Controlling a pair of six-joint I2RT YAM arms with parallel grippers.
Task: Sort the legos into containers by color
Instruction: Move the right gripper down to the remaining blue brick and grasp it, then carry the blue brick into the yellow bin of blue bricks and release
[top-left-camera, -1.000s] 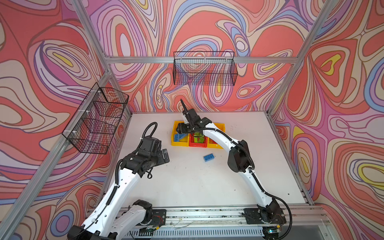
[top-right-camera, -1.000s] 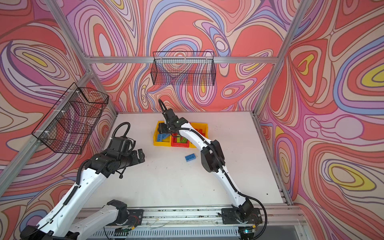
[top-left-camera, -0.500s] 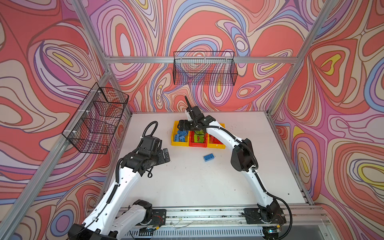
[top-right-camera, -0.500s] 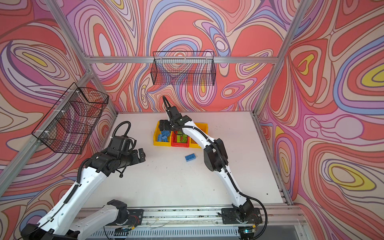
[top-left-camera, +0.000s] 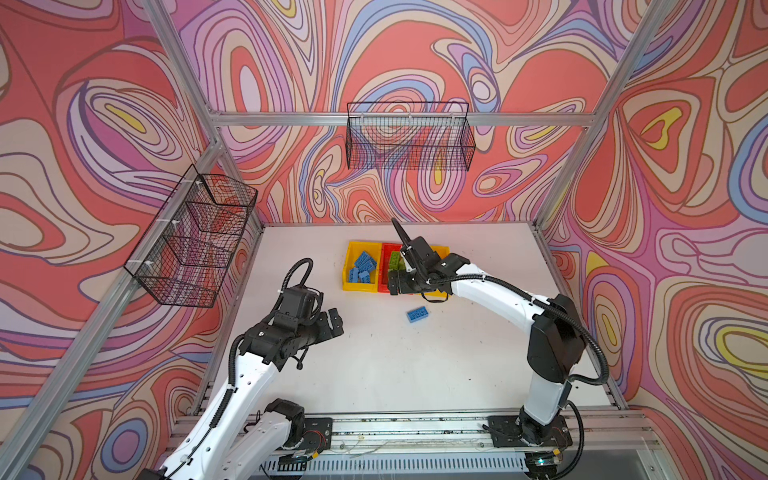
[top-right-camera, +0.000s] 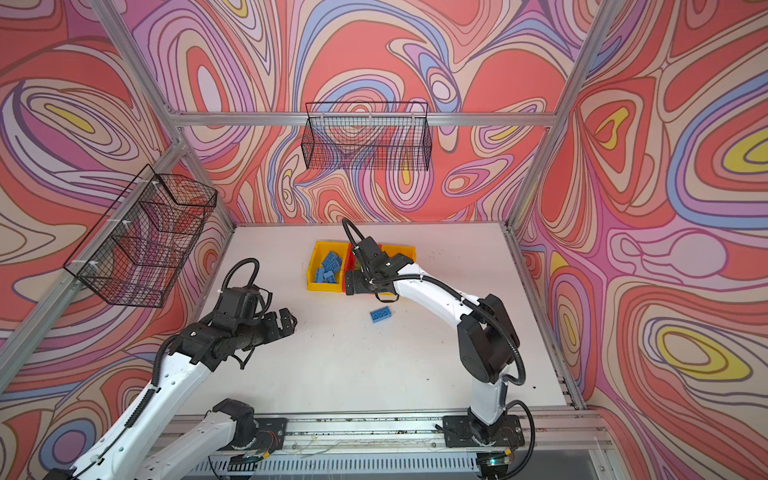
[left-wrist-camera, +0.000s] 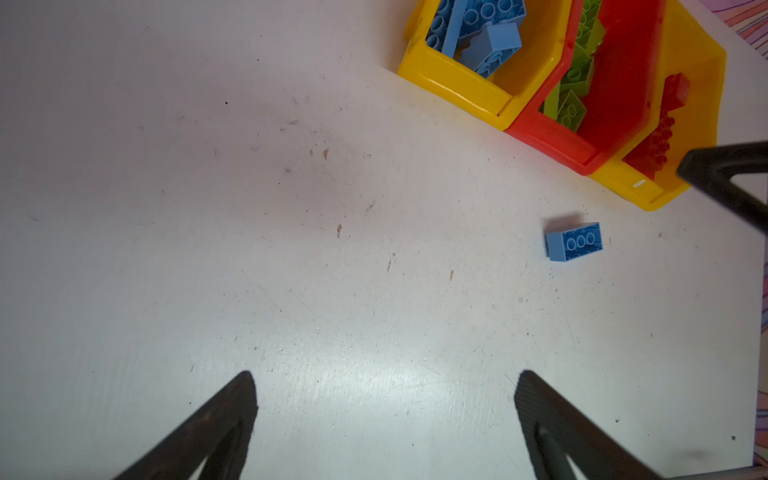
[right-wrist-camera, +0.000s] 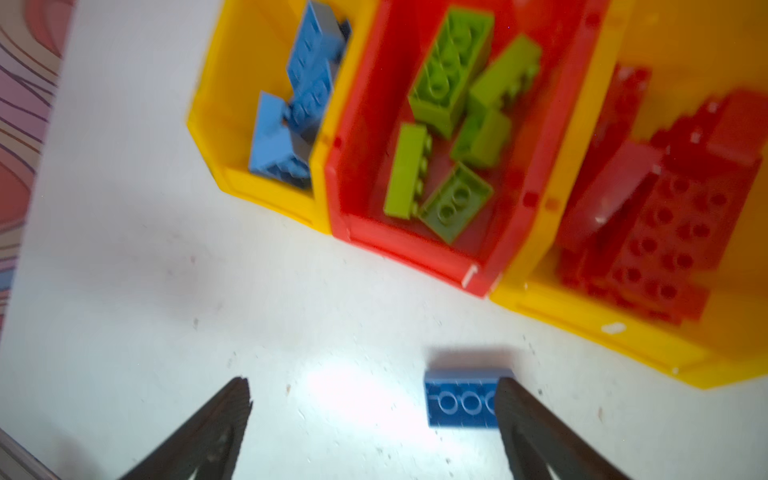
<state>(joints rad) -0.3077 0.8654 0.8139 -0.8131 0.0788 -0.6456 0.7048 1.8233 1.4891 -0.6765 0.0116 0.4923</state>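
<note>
Change: the right gripper (top-left-camera: 392, 283) has drawn back from above the row of bins to the near wall of the red plastic middle bin (right-wrist-camera: 409, 254). Its jaws have spread wide, with nothing between them.
Meaning: probably a drop is finished and this arm is free for another pick.
Left gripper: the left gripper (left-wrist-camera: 386, 376) hangs released and empty over the white tabletop (top-left-camera: 374, 374), well apart from the red bin on the left arm's side.
Loose piece: one light blue studded plastic brick (top-left-camera: 417, 314) lies hollow side up on the tabletop near the red bin's front. It is outside every bin, and in both top views it lies apart from both grippers.
Left yellow plastic bin (right-wrist-camera: 266, 203): touches the red bin on the left arm's side and holds a heap of light blue bricks (top-left-camera: 363, 264).
Red bin: holds lime green bricks (right-wrist-camera: 451, 83); five show.
Right yellow plastic bin (right-wrist-camera: 602, 336): touches the red bin's other side and holds piled red bricks (right-wrist-camera: 656, 232).
Progress: nearly done, it seems. The loose brick belongs with the blue heap, past the red bin.
</note>
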